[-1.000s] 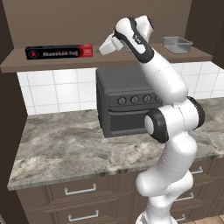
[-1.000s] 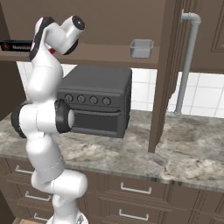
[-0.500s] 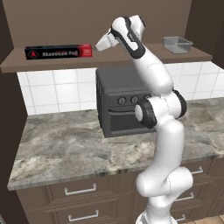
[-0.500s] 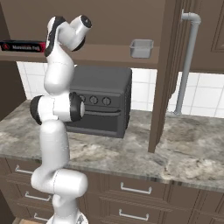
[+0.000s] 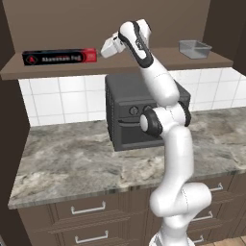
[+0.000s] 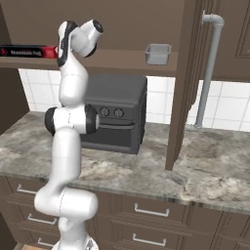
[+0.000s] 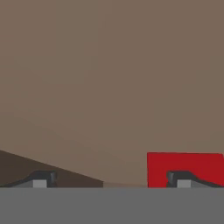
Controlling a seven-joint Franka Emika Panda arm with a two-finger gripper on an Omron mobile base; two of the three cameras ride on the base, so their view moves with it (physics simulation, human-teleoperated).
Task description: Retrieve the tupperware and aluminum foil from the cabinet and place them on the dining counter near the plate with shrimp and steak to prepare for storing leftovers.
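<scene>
From the left base view, the white arm has straightened up over the last second and carried the claw (image 5: pixel 106 47) further left along the wide brown wooden shelf board of the cabinet (image 5: pixel 57 69), so it now sits just beside the red end of the long slim black aluminum foil box (image 5: pixel 60 57), which it has nudged a little to the left; this reads as the approach to the first pickup, with nothing yet lifted. The small translucent grey tupperware tub (image 5: pixel 194 48) rests at the far right of the same shelf, well apart from the claw, and the black oven (image 5: pixel 134 110) stands on the marbled worktop (image 5: pixel 72 163) below. From the right base view, the elbow has swung from the left edge toward the oven, and the wrist now points away toward the foil box (image 6: pixel 27 51) on the shelf; the tupperware (image 6: pixel 157 53) sits untouched near the cabinet's upright. In the hand view, the two dark fingertips (image 7: pixel 41 179) stand spread to their widest, empty, with the red end of the foil box (image 7: pixel 183 166) just behind the right tip, off-centre, so I judge the claw needs shifting sideways before closing.
</scene>
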